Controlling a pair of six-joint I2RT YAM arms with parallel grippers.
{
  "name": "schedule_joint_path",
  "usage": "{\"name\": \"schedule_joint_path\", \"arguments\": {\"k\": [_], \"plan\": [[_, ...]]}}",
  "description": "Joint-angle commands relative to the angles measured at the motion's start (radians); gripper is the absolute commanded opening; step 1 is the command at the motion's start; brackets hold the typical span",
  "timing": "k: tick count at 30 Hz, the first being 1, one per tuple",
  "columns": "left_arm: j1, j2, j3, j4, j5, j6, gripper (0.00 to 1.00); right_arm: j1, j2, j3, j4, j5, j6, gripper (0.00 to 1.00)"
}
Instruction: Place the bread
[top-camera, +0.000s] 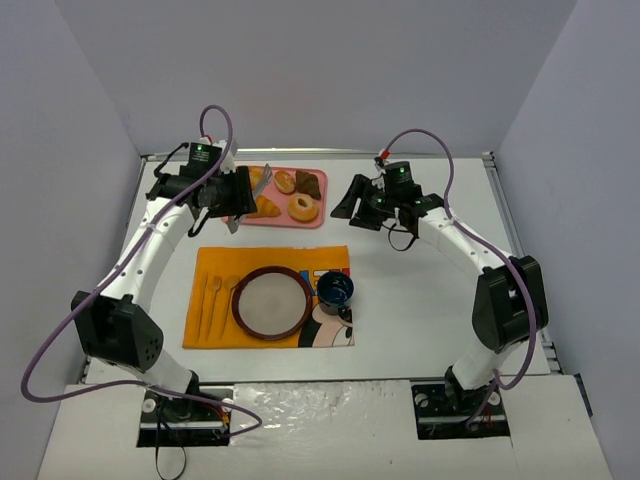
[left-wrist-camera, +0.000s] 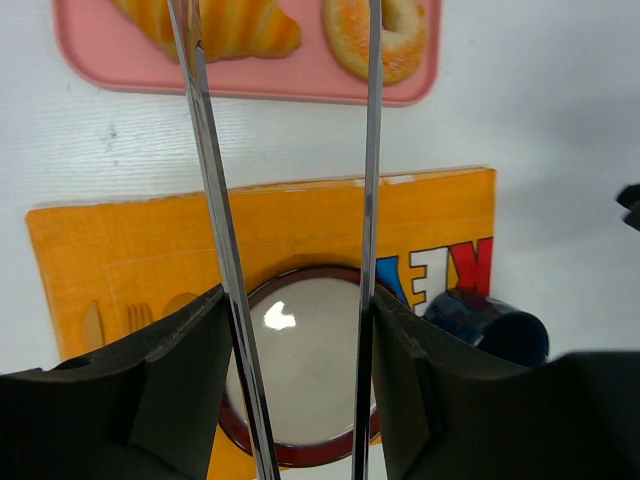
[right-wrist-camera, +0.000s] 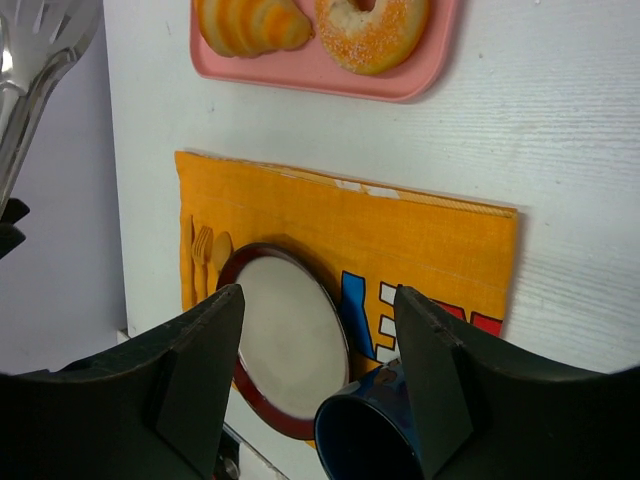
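Wooden cutlery (top-camera: 210, 300) is being carried on the left part of the orange placemat (top-camera: 215, 262). Metal tongs (left-wrist-camera: 217, 190) are being grasped by the left gripper (left-wrist-camera: 298, 295), with the two blades being pinched between its fingers and pointed at the left end of the pink tray (top-camera: 283, 222). The red-rimmed plate (top-camera: 272, 302) is being framed under this gripper in the left wrist view. On the tray, the croissant (top-camera: 265, 206) is being seen at the near left, just beside the tong tips. The bread (top-camera: 285, 182) is being held on the tray's far row, between the tongs and a dark brown pastry (top-camera: 309, 184). The doughnut (top-camera: 303, 207) is being seen in front of that pastry. A blue cup (top-camera: 335, 290) is being seen touching the plate's right side. The right gripper (right-wrist-camera: 318, 292) is being held right of the tray, released, with fingers spread wide.
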Motion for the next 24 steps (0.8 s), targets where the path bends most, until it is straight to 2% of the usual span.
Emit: {"name": "schedule_joint_path", "arguments": {"k": [1,12,24], "plan": [[0.005,0.027,0.108,-0.02,-0.12,0.034,0.49,0.025,-0.099,-0.012,0.01,0.043,-0.048,0.58],[-0.007,0.13,0.179,-0.093,-0.212,0.032,0.49,0.051,-0.117,-0.055,-0.003,0.067,-0.069,0.57],[-0.113,0.273,0.343,-0.16,-0.257,0.059,0.48,0.051,-0.127,-0.07,-0.027,0.1,-0.082,0.57]]}}
